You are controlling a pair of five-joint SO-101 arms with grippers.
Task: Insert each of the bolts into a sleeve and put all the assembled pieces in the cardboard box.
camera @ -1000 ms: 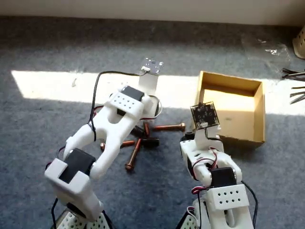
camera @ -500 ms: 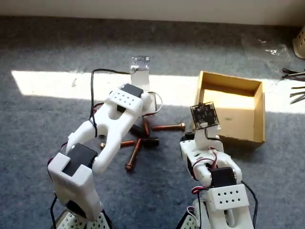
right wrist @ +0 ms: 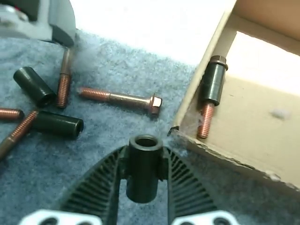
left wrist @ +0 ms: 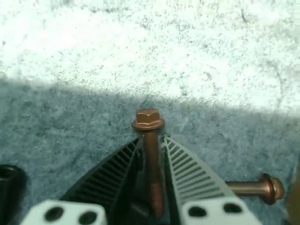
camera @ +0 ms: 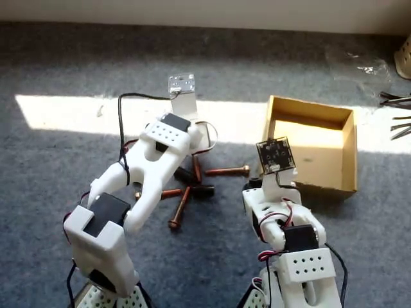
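Note:
My left gripper (left wrist: 151, 138) is part open over a copper bolt (left wrist: 149, 123) whose hex head sticks out past the fingertips, on the carpet. My right gripper (right wrist: 144, 147) is shut on a black sleeve (right wrist: 143, 174), open end outward, close to the cardboard box (right wrist: 253, 133). One assembled bolt-and-sleeve piece (right wrist: 212, 89) lies inside the box against its wall. Loose on the carpet are bolts (right wrist: 122, 98) (right wrist: 63, 79) and two sleeves (right wrist: 33, 86) (right wrist: 58, 124). In the high view the left arm (camera: 157, 154) hangs over the bolt pile (camera: 180, 206), with the right arm (camera: 276, 205) beside the box (camera: 350, 154).
Grey carpet covers the floor, with a bright sun stripe across the middle. Clear plastic wrap (camera: 359, 64) and dark tools (camera: 395, 99) lie at the far right. Open carpet stretches to the left of the pile.
The left arm's wrist has swung to the left, its camera shifting leftward over the sunlit stripe. The right arm has stayed still.

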